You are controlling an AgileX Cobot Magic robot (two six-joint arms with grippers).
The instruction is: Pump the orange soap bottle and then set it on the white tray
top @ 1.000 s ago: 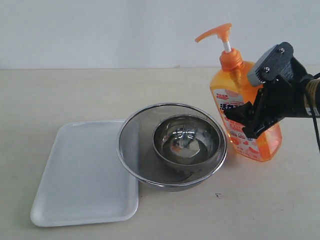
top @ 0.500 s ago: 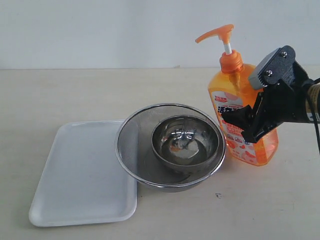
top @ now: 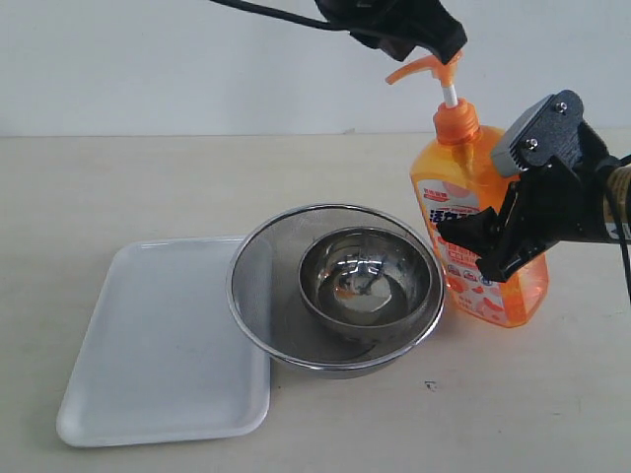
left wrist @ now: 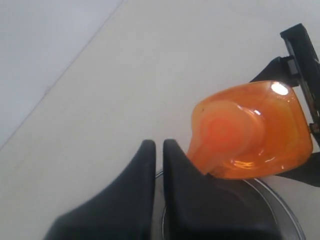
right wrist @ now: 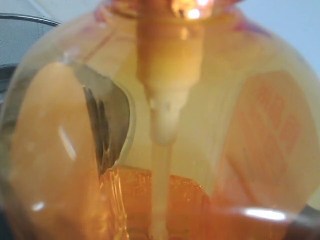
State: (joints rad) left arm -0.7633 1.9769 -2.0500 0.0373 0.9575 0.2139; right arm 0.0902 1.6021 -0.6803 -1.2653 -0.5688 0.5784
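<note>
The orange soap bottle (top: 455,177) stands upright on the table, to the right of the strainer. My right gripper (top: 478,246) is shut on its body from the right, and in the right wrist view the bottle (right wrist: 165,125) fills the frame and hides the fingers. My left gripper (top: 434,39) hangs just above the orange pump head (top: 426,66). In the left wrist view its fingers (left wrist: 145,165) are shut with nothing between them, beside the pump head (left wrist: 225,132). The white tray (top: 148,345) lies flat at the front left, with nothing on it.
A round metal mesh strainer (top: 258,286) holding a smaller steel bowl (top: 367,281) sits between tray and bottle, its rim overlapping the tray's right edge. A pale wall runs along the back of the table.
My left gripper has come into the exterior view from the top and now sits over the pump head. The bottle and right gripper shifted slightly a second ago, then held still.
</note>
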